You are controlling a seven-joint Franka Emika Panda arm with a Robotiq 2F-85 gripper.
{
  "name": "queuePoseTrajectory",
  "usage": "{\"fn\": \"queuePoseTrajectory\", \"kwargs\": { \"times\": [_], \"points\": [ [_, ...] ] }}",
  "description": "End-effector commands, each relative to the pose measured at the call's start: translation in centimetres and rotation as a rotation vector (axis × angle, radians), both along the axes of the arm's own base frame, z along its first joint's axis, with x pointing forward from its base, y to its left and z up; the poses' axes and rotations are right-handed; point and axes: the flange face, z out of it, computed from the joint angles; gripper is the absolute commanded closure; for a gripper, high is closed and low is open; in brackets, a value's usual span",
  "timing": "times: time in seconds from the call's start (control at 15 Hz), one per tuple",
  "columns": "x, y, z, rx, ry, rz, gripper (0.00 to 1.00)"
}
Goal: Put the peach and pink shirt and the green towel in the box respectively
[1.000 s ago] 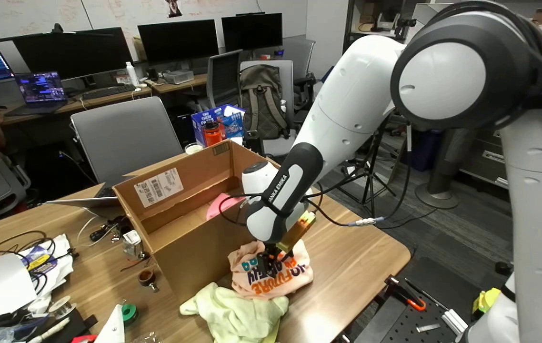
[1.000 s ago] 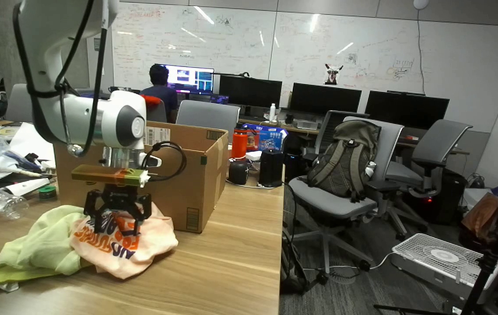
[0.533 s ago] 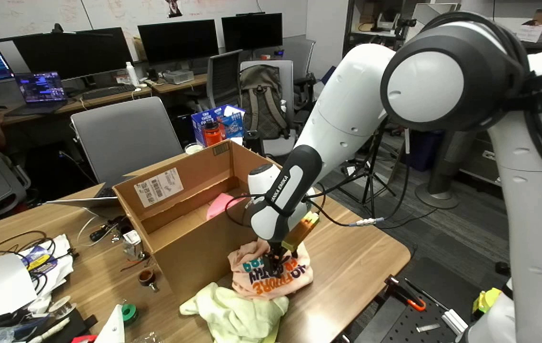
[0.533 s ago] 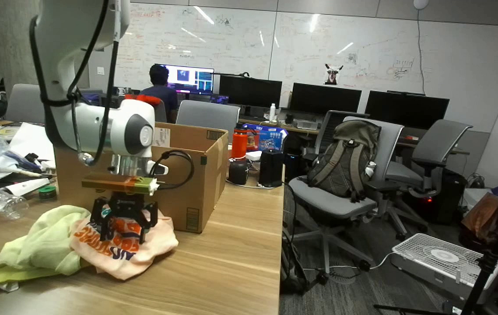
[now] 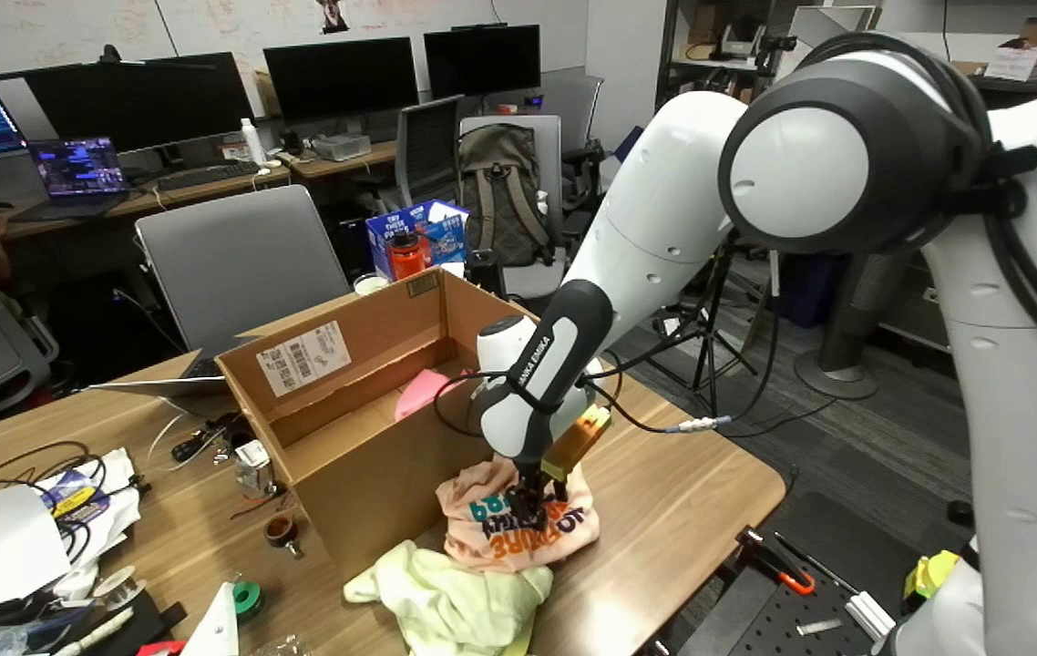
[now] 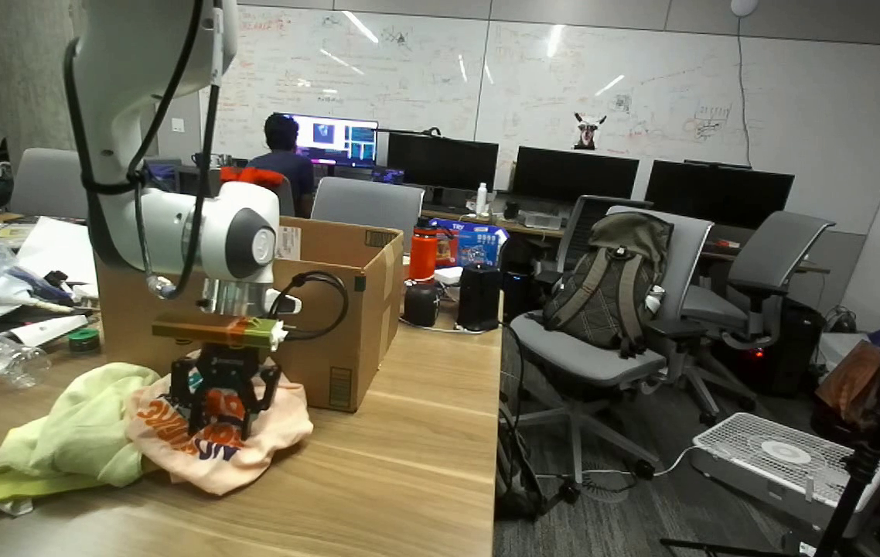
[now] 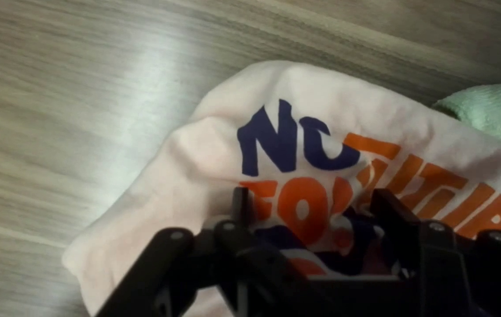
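Behind it all, a scribbled whiteboard (image 6: 533, 85) fills the back wall, with three dark monitors (image 6: 575, 184) and one lit monitor (image 6: 343, 139) below it, one person (image 6: 289, 166) seated near the lit monitor, and one backpack (image 6: 606, 282) on a chair (image 6: 564, 356). Closer to me, the wooden counter (image 6: 409, 480) carries one open cardboard box (image 6: 332, 356), one peach shirt (image 6: 208, 464) and one green towel (image 6: 84, 429). Something pink (image 5: 423, 394) lies inside the box; from here I can't make out what. One white robot arm (image 5: 655, 196) leans over, with one tool (image 6: 221, 435) at its end.

That peach shirt sits on the counter right below the tool, just beside the long side of the box, and the towel touches it. The tool points down, its two fingers (image 7: 390, 208) partly spread and well short of meeting, with printed fabric showing between them. I see the cloth lying loose there, so it has hold of nothing; whether the tips press into the folds, I can't tell.

Heaped like that, the shirt gives me no clear long axis. Its lettering faces up and reads upright in the wrist view, and one corner pokes out on the side away from the towel.
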Motion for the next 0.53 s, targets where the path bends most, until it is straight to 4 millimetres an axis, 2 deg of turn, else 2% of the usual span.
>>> {"fn": "queuePoseTrajectory", "kwargs": {
  "times": [0.0,0.33,0.47],
  "points": [
    [0.8,0.1,1.1,0.025,-0.02,0.006,0.58],
    [0.8,0.3,2.3,0.017,-0.048,0.006,0.96],
    [0.8,0.3,3.4,0.013,-0.07,0.005,1.0]
  ]
}}
